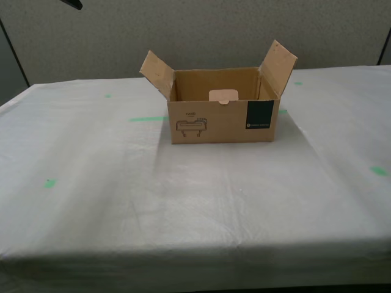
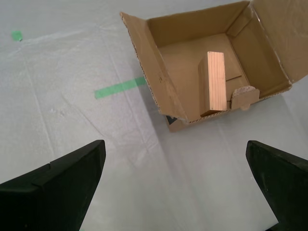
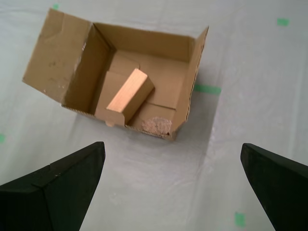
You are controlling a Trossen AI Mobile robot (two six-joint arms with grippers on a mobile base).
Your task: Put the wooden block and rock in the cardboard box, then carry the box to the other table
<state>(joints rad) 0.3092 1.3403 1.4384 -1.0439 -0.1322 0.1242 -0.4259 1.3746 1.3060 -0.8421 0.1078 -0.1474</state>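
The cardboard box stands open on the other table, whose white cloth carries green tape marks. Its side flaps stick up and the dark green label faces the exterior camera. Inside it the wooden block lies tilted against the floor flaps. The rock, rough and speckled, sits in a corner of the box beside the block. My first gripper hangs open above the cloth just short of the box. My second gripper is open too, above the cloth near the box. Neither holds anything.
Green tape strips lie on the cloth beside the box, and small green marks are scattered farther out. A grey partition wall stands behind the table. A dark piece of an arm shows at the exterior view's top left.
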